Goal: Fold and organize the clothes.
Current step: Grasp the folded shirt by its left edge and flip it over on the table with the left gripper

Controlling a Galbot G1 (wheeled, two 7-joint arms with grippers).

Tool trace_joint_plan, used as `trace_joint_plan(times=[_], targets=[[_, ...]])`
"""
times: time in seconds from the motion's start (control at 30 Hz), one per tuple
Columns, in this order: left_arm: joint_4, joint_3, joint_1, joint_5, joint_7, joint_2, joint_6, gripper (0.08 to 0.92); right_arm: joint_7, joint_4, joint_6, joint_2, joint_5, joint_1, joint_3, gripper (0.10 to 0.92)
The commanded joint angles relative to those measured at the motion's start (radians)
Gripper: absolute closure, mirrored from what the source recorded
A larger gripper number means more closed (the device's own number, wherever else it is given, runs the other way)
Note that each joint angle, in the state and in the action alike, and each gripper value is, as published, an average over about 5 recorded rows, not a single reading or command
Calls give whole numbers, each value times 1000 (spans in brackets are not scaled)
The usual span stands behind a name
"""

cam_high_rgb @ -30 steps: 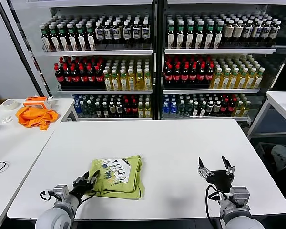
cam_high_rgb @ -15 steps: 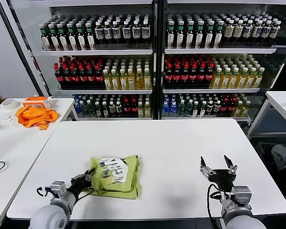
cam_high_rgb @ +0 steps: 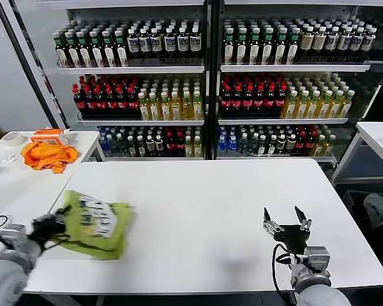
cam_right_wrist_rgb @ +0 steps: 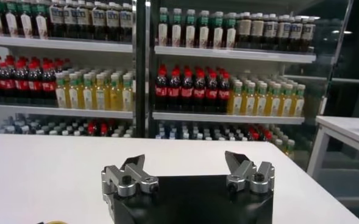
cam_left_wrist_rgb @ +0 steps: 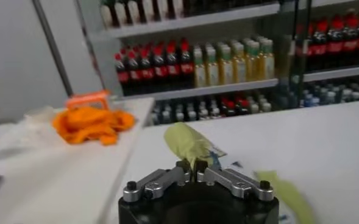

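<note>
Head view: folded yellow-green T-shirt [cam_high_rgb: 94, 223], white print uppermost, seen at the near left corner of the white desk [cam_high_rgb: 217, 204], one edge raised off the surface. Left gripper [cam_high_rgb: 46, 226] seen at the shirt's left edge, jaws closed tight on a pinch of cloth. Right gripper [cam_high_rgb: 287, 227] idle above the desk's near right part, well apart from the shirt, jaws spread wide and holding nothing. Orange cloth [cam_high_rgb: 49, 155] heaped on the neighbouring desk to the left, untouched, with drink-filled shelves [cam_high_rgb: 204, 83] behind.

Left wrist view: left gripper [cam_left_wrist_rgb: 195, 175] pictured with jaws shut on a bunched yellow-green fold that stood up from the pinch; more of the shirt [cam_left_wrist_rgb: 283, 193] trailing blurred beside it on the desk. Orange cloth [cam_left_wrist_rgb: 92, 123] visible beyond.

Right wrist view: right gripper [cam_right_wrist_rgb: 187, 173] shown wide open and empty over bare desk [cam_right_wrist_rgb: 57, 176].

Judged soft, light and limp: likely to sag, drag and lose its folds if taken by one point. Better gripped at a doubled edge or corner, through all layers, than at the loose middle.
</note>
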Motion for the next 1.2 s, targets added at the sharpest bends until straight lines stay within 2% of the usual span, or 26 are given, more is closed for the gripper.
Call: trace_joint_plan(times=[0.03,0.13,0.23,0.3,0.37,0.47,0.6,0.9,1.07,1.2], targets=[[-196,121,-40,-150,-102,8,45,894,2,-13,9,-4,-6,5,14,203],[-225,351,-86,12,-52,-175,44,894,5,-9,7,-1,-8,-24,40,203],[-198,517,-103,174,-23,-316,43,894,6,-6,6,1,-17,-47,50,203],[-175,572,-124,247,-14,-367,43,894,5,0,6,-4,-22,-56,53,203],[-163,570,-150,277,-9,-372,43,894,4,4,6,-13,-22,-58,58,203],[-167,507,-172,283,-15,-317,43,894,4,-2,7,-20,-21,-52,58,203],[-169,364,-158,349,-20,-185,43,894,4,-7,10,-10,-27,-45,38,203],[-115,-64,19,376,3,85,45,894,-1,-39,25,-2,-35,-7,0,203],[-62,-219,84,460,49,173,45,894,-1,-53,28,3,-34,15,-17,203],[-54,-228,90,550,53,192,45,894,-1,-56,29,2,-34,21,-19,203]])
